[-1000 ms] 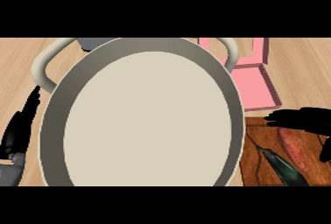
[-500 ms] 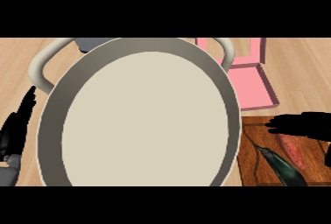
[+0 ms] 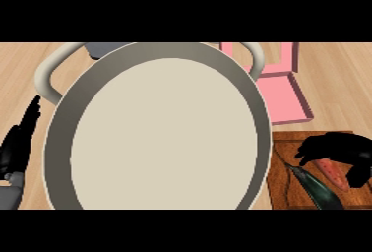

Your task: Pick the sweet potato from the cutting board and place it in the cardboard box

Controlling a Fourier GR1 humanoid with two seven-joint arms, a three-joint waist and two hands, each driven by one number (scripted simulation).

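while the sweet potato (image 3: 334,174) lay on the cutting board (image 3: 280,195), low at the right of the worktop (image 3: 341,69) beside a dark green vegetable (image 3: 316,189), i saw the right hand (image 3: 335,150) curled over its upper end. the left hand (image 3: 18,145) rested at the left edge, fingers straight, beside the big oval pan (image 3: 156,130). the pink box (image 3: 287,98) sat beyond the board.

Sweet potato (image 3: 333,173) on board (image 3: 285,189), right of pan (image 3: 163,133)

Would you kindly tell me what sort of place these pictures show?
Most likely a kitchen counter: a light wooden worktop carries a large grey-rimmed pan, and beside it a wooden cutting board holds a sweet potato.
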